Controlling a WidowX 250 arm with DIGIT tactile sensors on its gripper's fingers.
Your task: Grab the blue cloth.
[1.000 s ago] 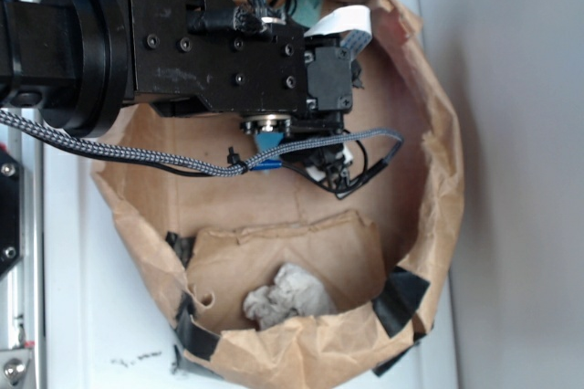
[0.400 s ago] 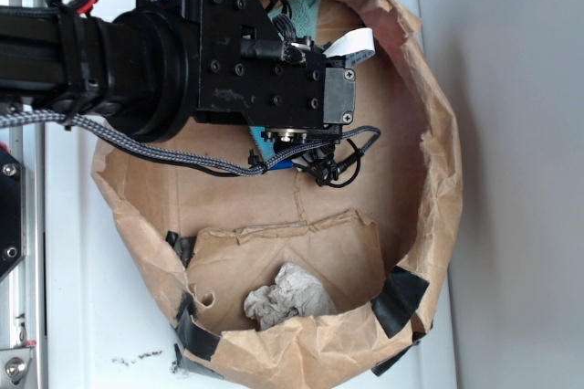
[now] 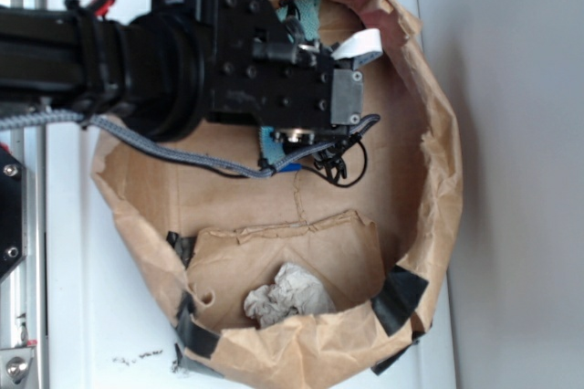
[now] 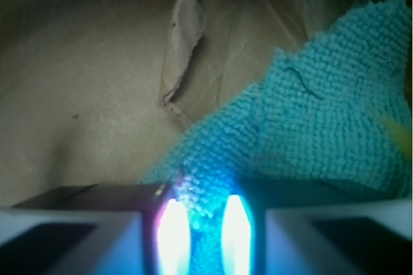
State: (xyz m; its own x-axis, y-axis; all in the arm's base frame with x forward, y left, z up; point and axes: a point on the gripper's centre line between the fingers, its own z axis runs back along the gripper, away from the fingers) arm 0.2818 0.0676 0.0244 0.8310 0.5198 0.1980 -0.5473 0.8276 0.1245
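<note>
The end effector [image 4: 200,230] sits low inside a brown paper bag [image 3: 438,179], its two fingers [image 4: 173,233] pinched onto a fold of the blue cloth [image 4: 322,139], which spreads ahead and to one side over the bag's floor. A torn paper flap [image 4: 181,49] stands just beyond the cloth. A grey-white crumpled wad [image 3: 287,295] lies well apart at the bag's far end, and the arm's body [image 3: 246,69] hides most of the cloth from outside.

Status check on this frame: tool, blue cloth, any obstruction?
Tool low over the blue cloth, fingers astride its edge, closure unclear. Cloth on the paper bag floor. Grey wad well clear.
</note>
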